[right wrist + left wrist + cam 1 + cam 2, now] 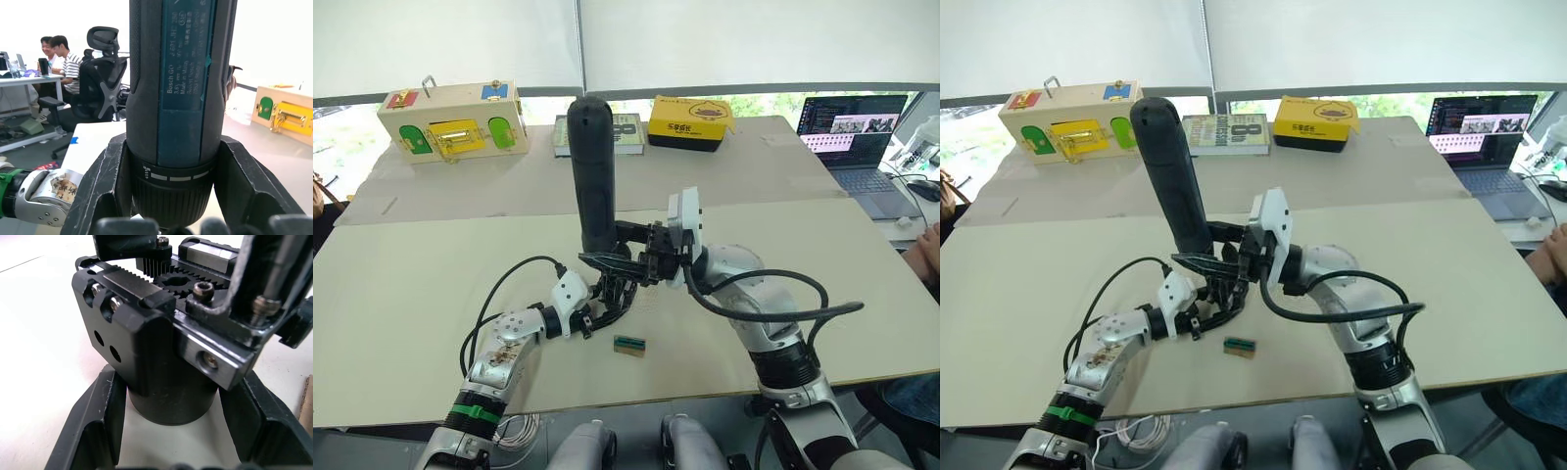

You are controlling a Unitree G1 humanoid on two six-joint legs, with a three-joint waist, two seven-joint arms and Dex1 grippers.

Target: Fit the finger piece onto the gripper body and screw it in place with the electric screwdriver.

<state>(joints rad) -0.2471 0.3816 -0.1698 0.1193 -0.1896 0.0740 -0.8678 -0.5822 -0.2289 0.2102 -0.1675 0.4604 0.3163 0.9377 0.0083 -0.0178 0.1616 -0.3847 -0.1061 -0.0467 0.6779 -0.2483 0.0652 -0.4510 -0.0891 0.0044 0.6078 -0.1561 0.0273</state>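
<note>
Head view: your right gripper (641,257) holds the screwdriver (592,176) upright, bit down over the body. Left wrist: your left jaws clamp the body (161,352), steadying it on the counter (411,294) for driving.

The electric screwdriver (592,171) is a thick black cylinder with a rounded top. It stands nearly upright, gripped low on its body between the fingers of the right hand (636,257). The gripper body (146,340), a chunky black block with round holes, sits between the fingers of the left hand (607,305), directly under the screwdriver.
</note>
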